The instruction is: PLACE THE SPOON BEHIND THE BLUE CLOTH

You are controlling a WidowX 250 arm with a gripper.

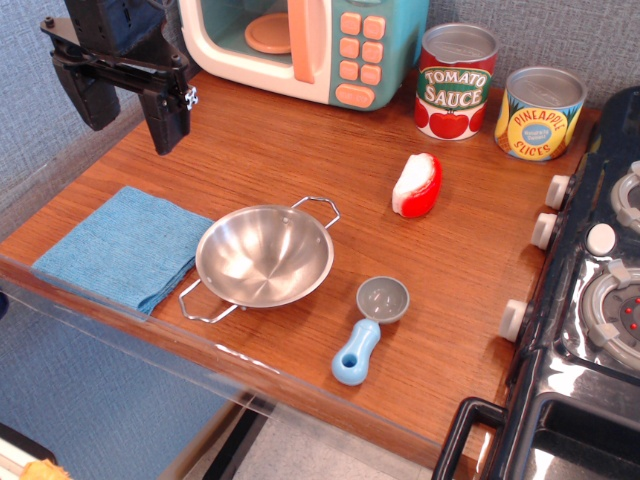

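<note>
The spoon point(368, 329) lies on the wooden table point(300, 160) near the front edge, grey bowl toward the back, light-blue handle toward the front. The blue cloth point(120, 246) lies flat at the front left. My gripper point(130, 108) hangs high at the back left, above and behind the cloth, far from the spoon. Its two black fingers point(166, 118) stand apart with nothing between them.
A two-handled steel bowl point(264, 256) sits between cloth and spoon. A red and white toy point(417, 186) lies mid-right. A toy microwave point(305, 45), a tomato sauce can point(455, 82) and a pineapple can point(541, 113) line the back. A toy stove point(590, 290) borders the right.
</note>
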